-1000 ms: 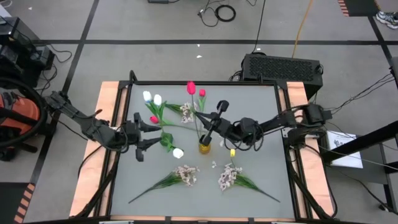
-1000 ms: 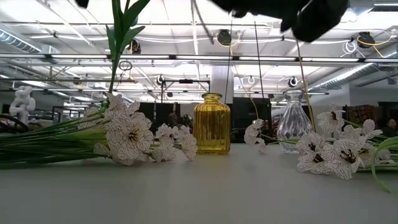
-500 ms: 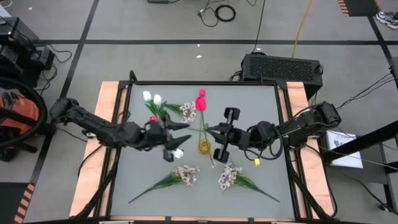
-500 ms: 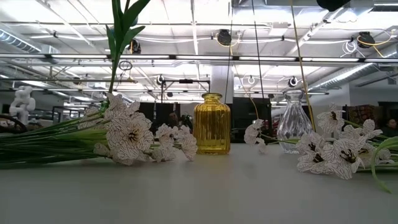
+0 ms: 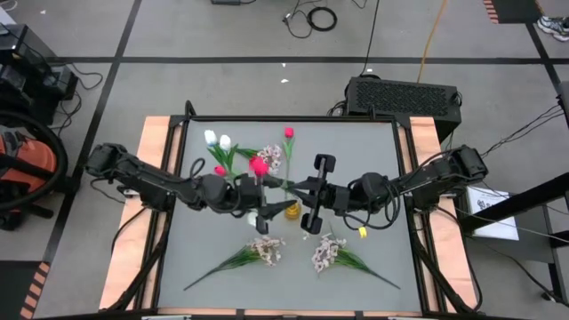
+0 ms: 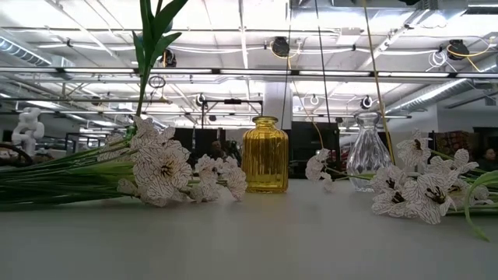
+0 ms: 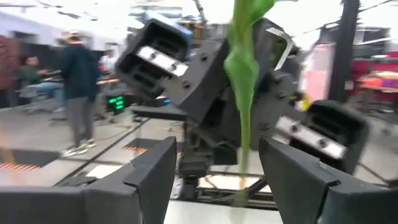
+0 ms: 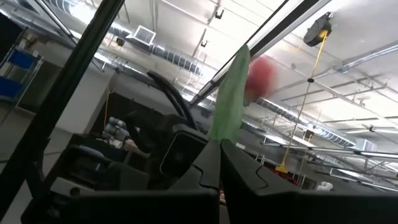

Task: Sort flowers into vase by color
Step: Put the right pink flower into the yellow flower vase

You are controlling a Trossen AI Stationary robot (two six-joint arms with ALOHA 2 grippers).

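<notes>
My right gripper [image 5: 307, 197] stays pinched shut on the light, floppy pink tulip [image 5: 259, 165], mid-stem, while my left gripper [image 5: 260, 208] stands open around it.

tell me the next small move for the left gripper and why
Probably close the left gripper on the pink tulip stem. Its open fingers straddle the stem without touching, while the shut right gripper holds the same stem opposite. A second grip should steady it before aiming at the yellow vase.
</notes>
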